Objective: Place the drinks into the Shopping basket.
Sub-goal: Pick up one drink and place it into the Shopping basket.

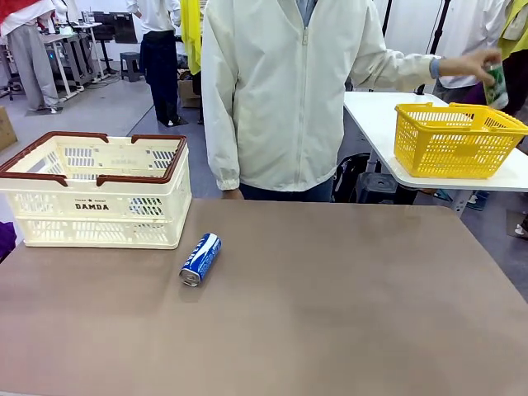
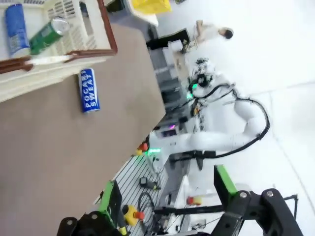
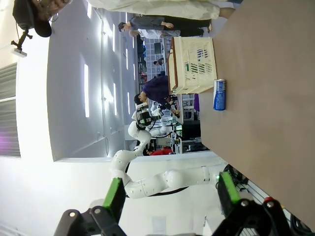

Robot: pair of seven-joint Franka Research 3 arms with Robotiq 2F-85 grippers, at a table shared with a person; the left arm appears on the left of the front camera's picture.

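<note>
A blue drink can (image 1: 200, 259) with white markings lies on its side on the brown table, just right of the front of the cream Shopping basket (image 1: 92, 190). In the left wrist view the same can (image 2: 89, 90) reads "POCARI SWEAT"; inside the basket (image 2: 74, 29) lie a second blue can (image 2: 15, 29) and a green can (image 2: 47, 35). At the far right the person's hand (image 1: 470, 64) holds a green can (image 1: 496, 84) above the yellow basket. My left gripper (image 2: 165, 181) is open and holds nothing, high above the table. My right gripper (image 3: 171, 181) is also open, far from the can (image 3: 219, 94) and basket (image 3: 193, 64).
A yellow mesh basket (image 1: 456, 140) stands on a white side table (image 1: 371, 115) at the back right. The person in a cream jacket (image 1: 280, 91) stands at the far edge of the brown table (image 1: 330, 313).
</note>
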